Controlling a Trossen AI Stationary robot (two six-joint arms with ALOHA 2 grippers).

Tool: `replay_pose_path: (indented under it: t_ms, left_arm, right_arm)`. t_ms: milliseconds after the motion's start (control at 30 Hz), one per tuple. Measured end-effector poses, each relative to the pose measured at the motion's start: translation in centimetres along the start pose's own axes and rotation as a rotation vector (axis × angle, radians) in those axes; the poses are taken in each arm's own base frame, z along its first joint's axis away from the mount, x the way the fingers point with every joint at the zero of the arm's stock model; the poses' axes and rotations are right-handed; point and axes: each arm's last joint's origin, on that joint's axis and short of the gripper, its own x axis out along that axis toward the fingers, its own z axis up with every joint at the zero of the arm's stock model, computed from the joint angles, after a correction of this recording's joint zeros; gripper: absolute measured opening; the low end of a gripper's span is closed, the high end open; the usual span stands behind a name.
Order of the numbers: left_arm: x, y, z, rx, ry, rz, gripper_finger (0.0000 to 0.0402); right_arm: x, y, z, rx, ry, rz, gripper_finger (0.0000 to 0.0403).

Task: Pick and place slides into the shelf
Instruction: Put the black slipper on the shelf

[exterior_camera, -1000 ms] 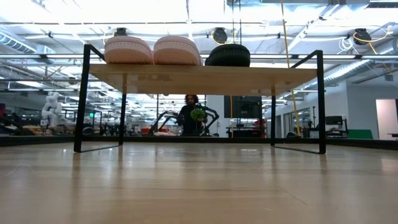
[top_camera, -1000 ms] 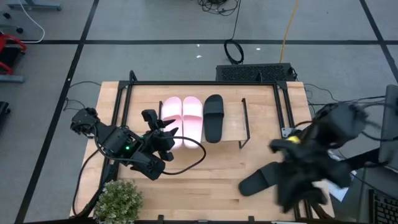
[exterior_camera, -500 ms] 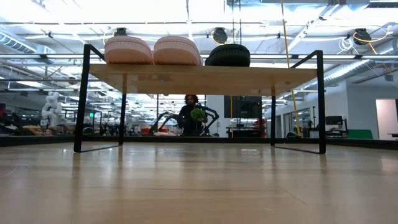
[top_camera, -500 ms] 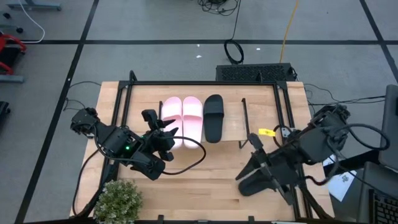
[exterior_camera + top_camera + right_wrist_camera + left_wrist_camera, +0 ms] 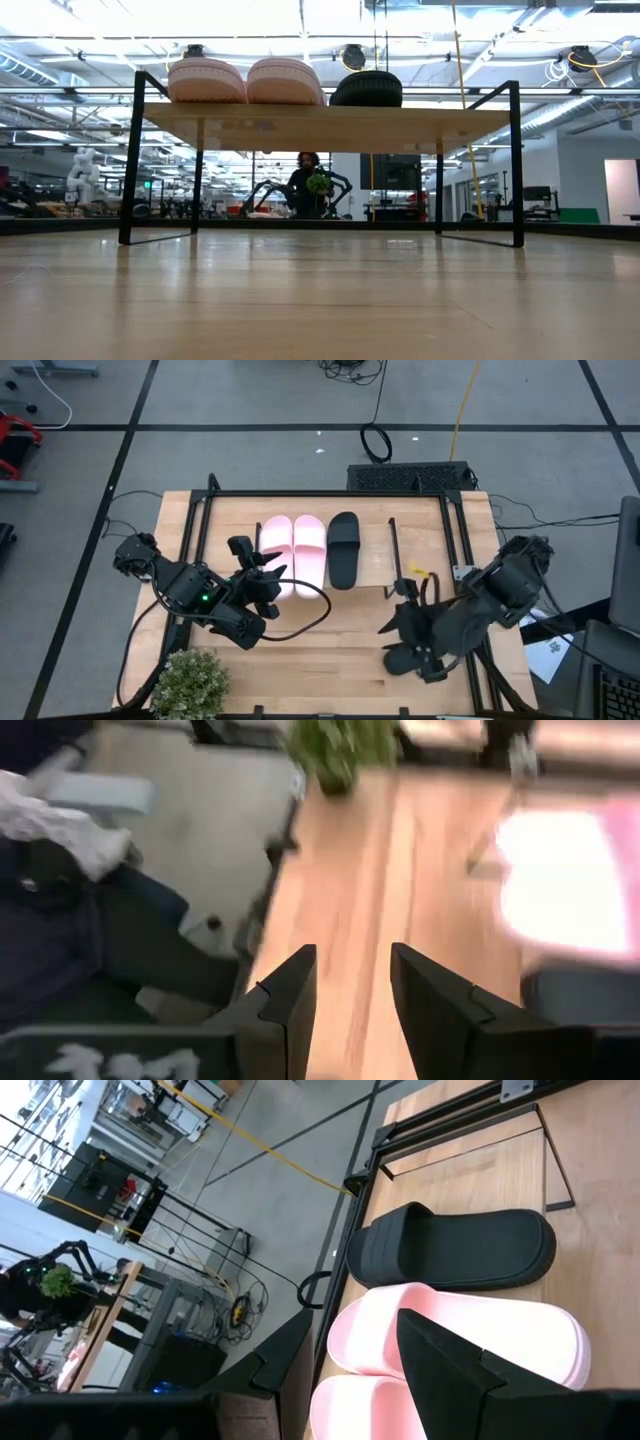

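While three slides already sit on the shelf (image 5: 370, 575), the last black slide (image 5: 404, 658) lies on the tabletop (image 5: 330, 650) just under the open, empty right pincer (image 5: 418, 632); left pincer (image 5: 265, 578) open beside the pink pair (image 5: 293, 548).

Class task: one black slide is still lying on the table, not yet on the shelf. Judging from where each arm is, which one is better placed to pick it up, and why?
The right. Its end effector hangs open just above the loose black slide at the table's front right. The left end effector waits by the pink slides on the shelf, farther away.
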Motion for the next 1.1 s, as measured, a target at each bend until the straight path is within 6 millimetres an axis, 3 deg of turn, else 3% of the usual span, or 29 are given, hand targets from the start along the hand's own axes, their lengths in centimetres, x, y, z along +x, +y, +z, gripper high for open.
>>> replay_pose_path:
  t_ms: [300, 500, 900, 1100]
  left_arm:
    - [0.0, 0.0, 0.0, -0.004, -0.001, 0.0, 0.0152]
    - [0.0, 0.0, 0.0, -0.006, -0.001, -0.001, 0.0152]
    - [0.0, 0.0, 0.0, -0.007, -0.001, -0.001, 0.0152]
    - [0.0, 0.0, 0.0, -0.008, -0.002, -0.001, 0.0152]
  right_arm:
    - [3.9, 0.7, -3.1, 0.404, 0.316, 0.007, 0.0121]
    - [6.8, 1.5, -5.9, 0.589, 0.457, -0.107, 0.0121]
    - [10.5, 3.5, -13.9, 0.778, 0.664, -0.462, 0.0121]
    - [11.6, 3.2, -16.1, 0.797, 0.699, -0.565, 0.0121]
